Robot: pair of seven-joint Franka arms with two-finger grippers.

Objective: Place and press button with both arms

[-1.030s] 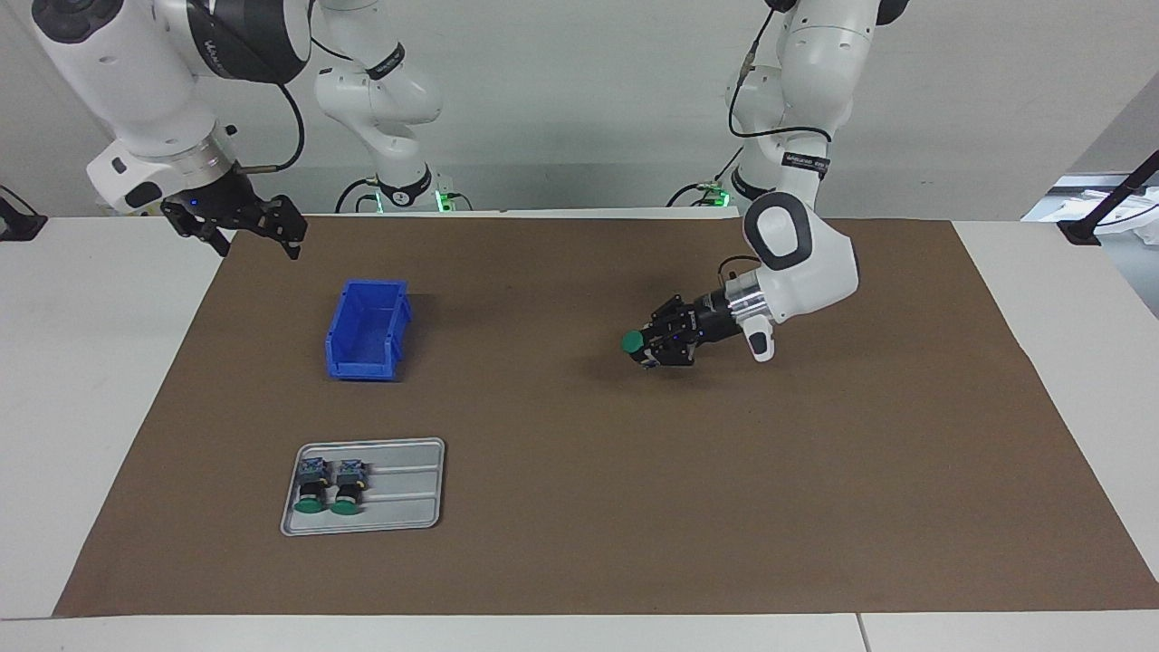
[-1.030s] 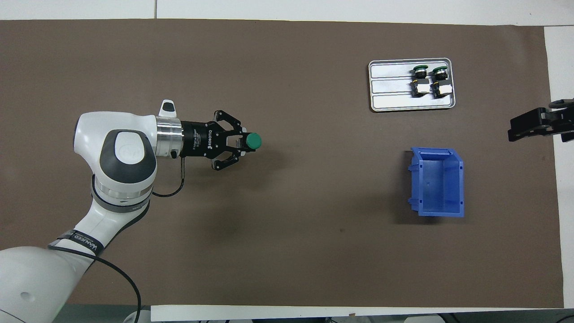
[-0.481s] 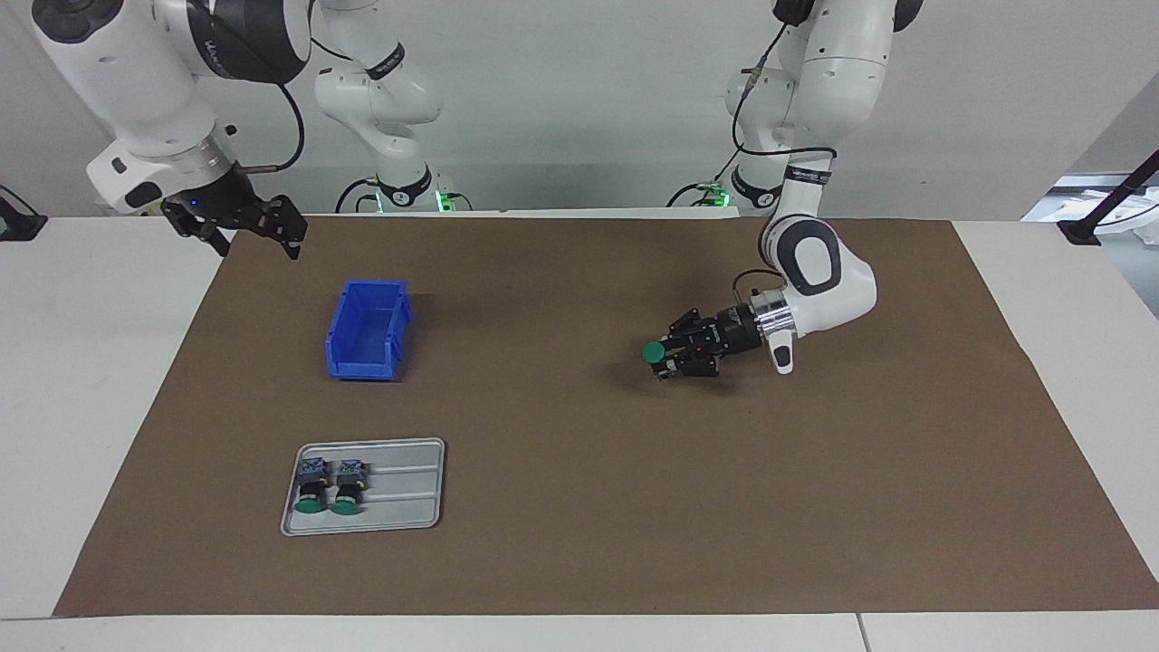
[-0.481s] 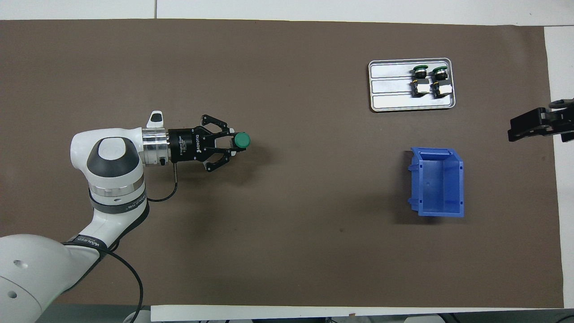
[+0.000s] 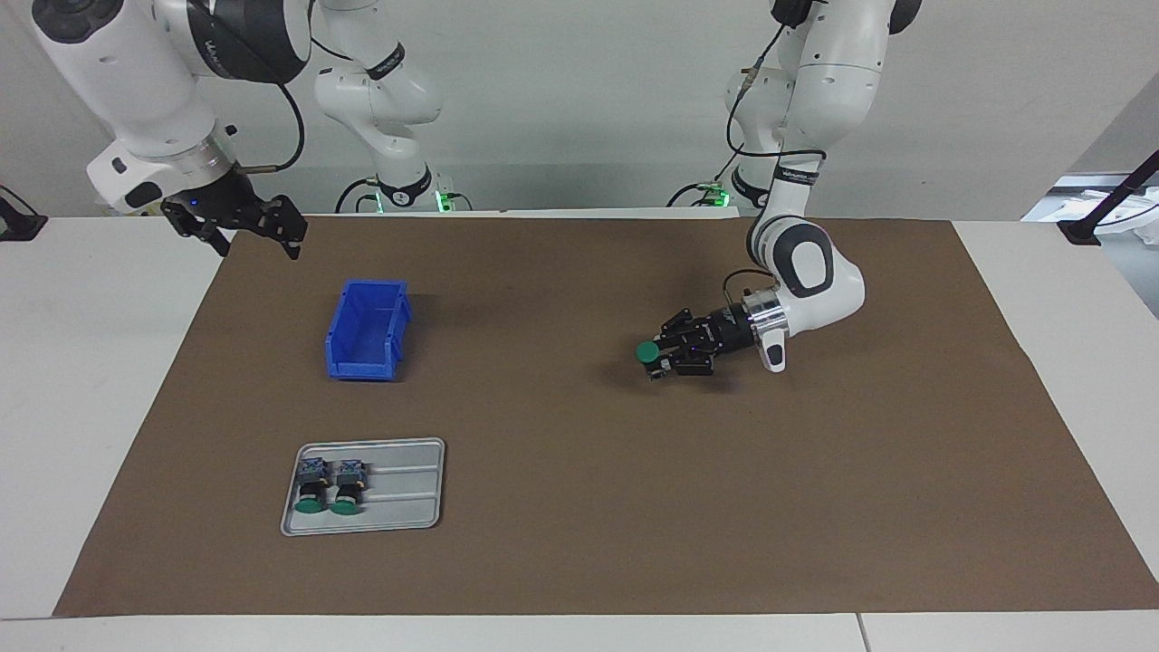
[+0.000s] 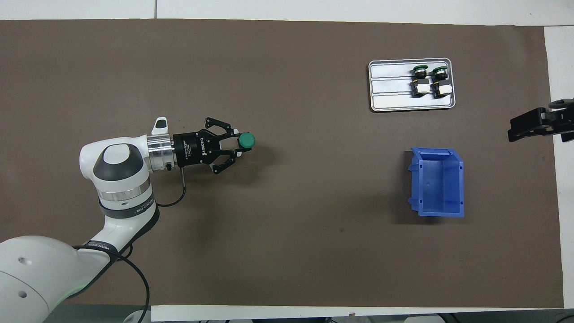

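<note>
My left gripper [image 5: 664,355] lies nearly level, low over the middle of the brown mat, shut on a button [image 5: 646,351] with its green cap pointing up. I cannot tell whether the button touches the mat. In the overhead view the left gripper [image 6: 235,146] holds the same button [image 6: 245,141]. My right gripper [image 5: 258,228] hangs open and empty, raised over the mat's edge at the right arm's end; it also shows in the overhead view [image 6: 533,125]. This arm waits.
A blue bin [image 5: 367,330] stands empty on the mat toward the right arm's end, also in the overhead view [image 6: 437,181]. Farther from the robots, a metal tray [image 5: 407,507] holds two more green-capped buttons [image 5: 312,489], also seen overhead [image 6: 421,78].
The left gripper sank lower over the mat with the button and its wrist turned; the button shifted slightly toward the left arm's end. The right arm has not moved.
</note>
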